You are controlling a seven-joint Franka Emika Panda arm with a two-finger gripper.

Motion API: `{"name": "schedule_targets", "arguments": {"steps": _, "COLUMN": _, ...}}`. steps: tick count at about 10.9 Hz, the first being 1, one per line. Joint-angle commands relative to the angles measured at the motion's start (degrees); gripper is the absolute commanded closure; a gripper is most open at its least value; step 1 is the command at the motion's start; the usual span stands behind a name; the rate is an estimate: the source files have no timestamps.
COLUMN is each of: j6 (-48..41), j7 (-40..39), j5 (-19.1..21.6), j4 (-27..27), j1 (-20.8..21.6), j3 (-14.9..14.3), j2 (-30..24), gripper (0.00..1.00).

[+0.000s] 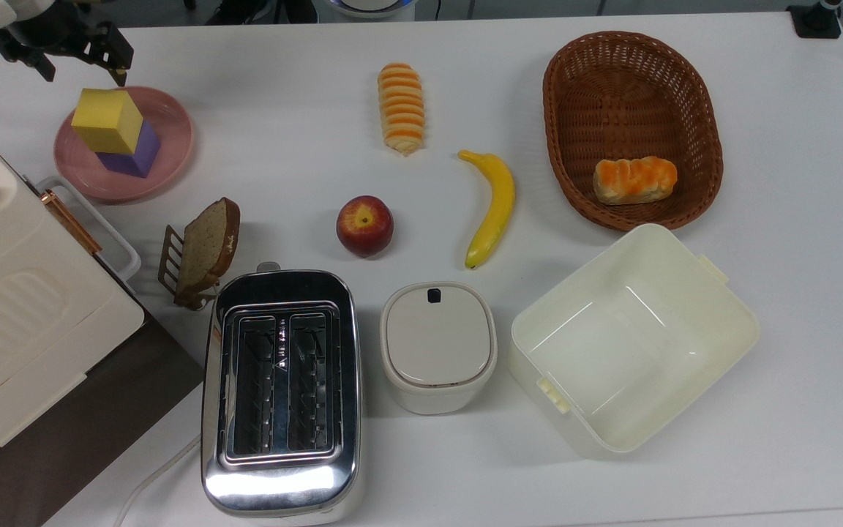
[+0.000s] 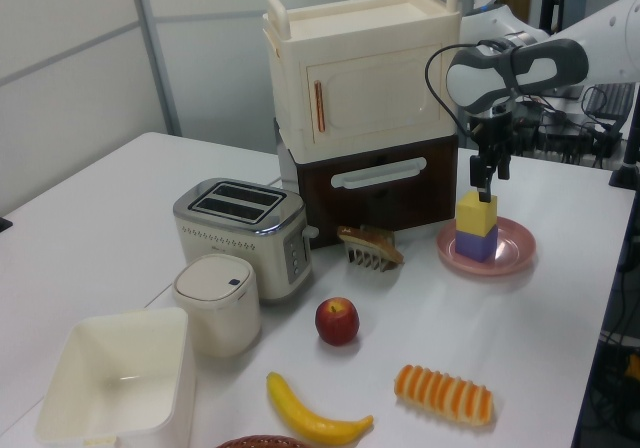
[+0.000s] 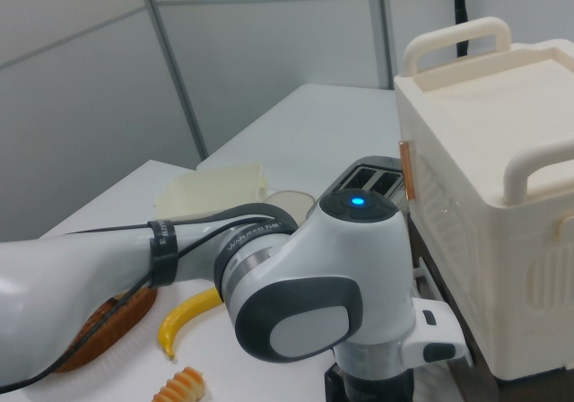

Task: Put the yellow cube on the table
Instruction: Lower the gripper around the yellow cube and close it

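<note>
White table (image 1: 795, 307): yellow cube (image 1: 107, 121) (atop purple cube (image 1: 132, 150), pink plate (image 1: 173, 139)) with spread gripper (image 1: 77, 62) at its 12 o'clock.

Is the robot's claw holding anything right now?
No, nothing yet. The open gripper hangs just above the yellow cube, which sits on the purple cube on the pink plate.

Gripper (image 2: 484, 178) pointing straight down from white-and-grey wrist at left view's upper right. Black fingers (image 1: 115, 57) spread apart at top view's upper left corner. White arm with grey joint housing close to right view's camera.
</note>
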Motion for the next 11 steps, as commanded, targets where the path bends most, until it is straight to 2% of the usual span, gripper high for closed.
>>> {"name": "schedule_targets", "arguments": {"steps": 1, "j6": 3.8, "j7": 1.4, "j5": 0.9, "j4": -1.5, "j1": -0.1, "j3": 0.3, "j2": 1.0, "gripper": 0.00}}
{"name": "schedule_targets", "arguments": {"steps": 8, "j6": 4.4, "j7": 3.6, "j5": 1.0, "j4": -1.4, "j1": 0.3, "j3": 0.9, "j2": 1.9, "gripper": 0.00}}
{"name": "schedule_targets", "arguments": {"steps": 11, "j6": 0.2, "j7": 2.8, "j5": 1.1, "j4": 1.7, "j1": -0.2, "j3": 0.7, "j2": 1.4, "gripper": 0.00}}
